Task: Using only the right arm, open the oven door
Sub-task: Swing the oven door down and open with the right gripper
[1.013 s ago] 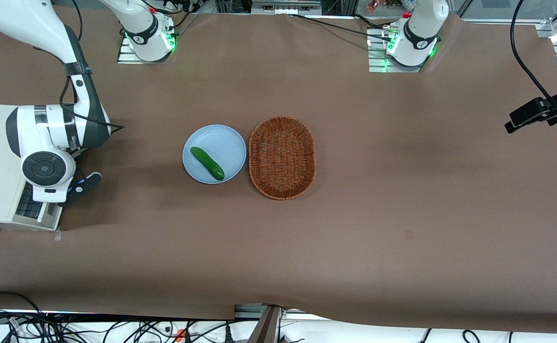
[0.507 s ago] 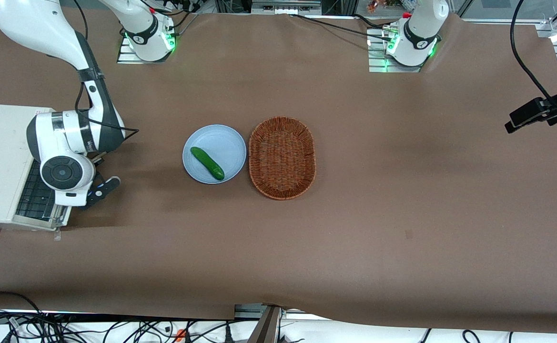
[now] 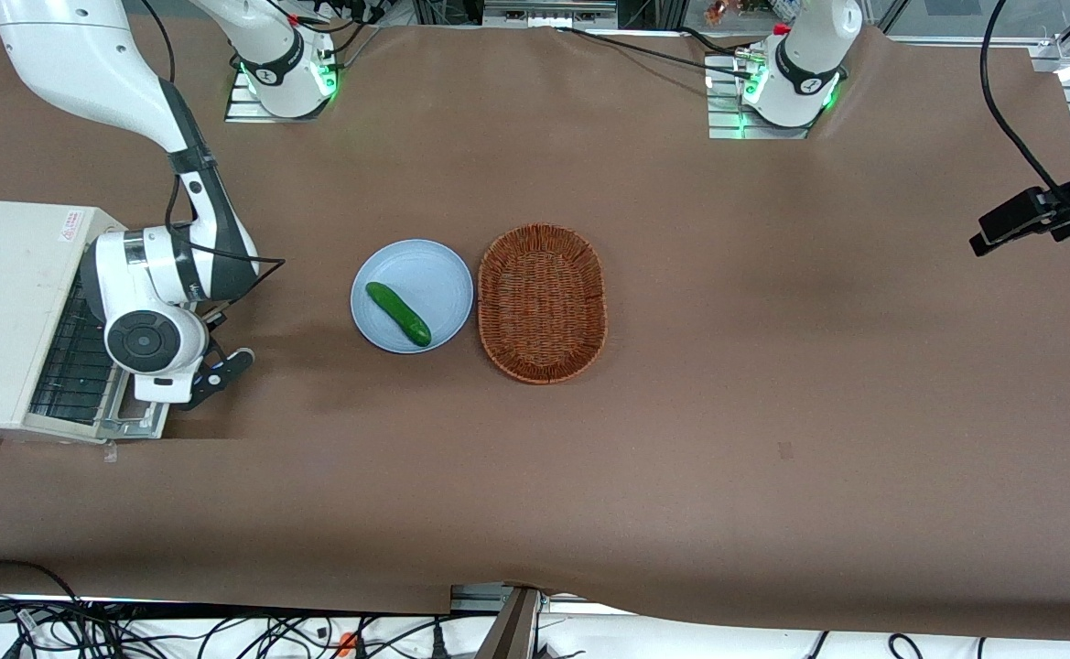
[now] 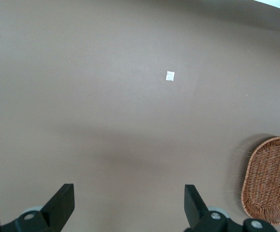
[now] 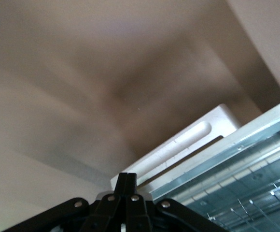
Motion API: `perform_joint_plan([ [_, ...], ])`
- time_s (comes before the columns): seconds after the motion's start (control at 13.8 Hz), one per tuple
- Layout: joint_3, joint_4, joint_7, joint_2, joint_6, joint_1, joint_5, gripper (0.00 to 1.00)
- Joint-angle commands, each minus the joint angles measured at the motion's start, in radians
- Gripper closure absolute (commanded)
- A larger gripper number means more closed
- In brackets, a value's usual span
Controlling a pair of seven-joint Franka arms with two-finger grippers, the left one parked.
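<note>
The oven door (image 3: pixel 123 416) hangs folded down from the front of the oven (image 3: pixel 13 311), and there is the wire rack (image 3: pixel 72 352) on show through the mouth of the box. The cream-white oven sits at the working arm's end of the table (image 3: pixel 727 366), its opening facing the plate (image 3: pixel 412 295). Only a strip of the door's silver frame peeps out below the right arm (image 3: pixel 145 284), whose round black-capped wrist sits right over the opening. From the wrist camera, the metal frame of the door (image 5: pixel 256 159) and its white handle (image 5: pixel 188 142) fill only the lower right of the shot, with bare table top over most of the rest. The gripper (image 3: pixel 214 371) is down in front of the oven, just beside the door's edge; its fingers (image 5: pixel 126 186) look pressed together, and whether they pinch the handle cannot be told. Out from the oven, the pale blue plate carries a green cucumber (image 3: pixel 398 313) lying slantwise. Beside the plate, farther from the oven, rests an oval wicker basket (image 3: pixel 542 302), seen again from the parked arm's wrist (image 4: pixel 270 181).
</note>
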Motion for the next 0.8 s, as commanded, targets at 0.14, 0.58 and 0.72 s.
perform_joint_plan([
  [0.14, -0.051, 0.007, -0.006, 0.063, 0.069, -0.053, -0.04, 1.0],
  [0.58, -0.052, 0.007, 0.04, 0.075, 0.069, -0.067, 0.067, 1.0],
  [0.72, -0.052, 0.007, 0.064, 0.08, 0.063, -0.075, 0.125, 1.0],
])
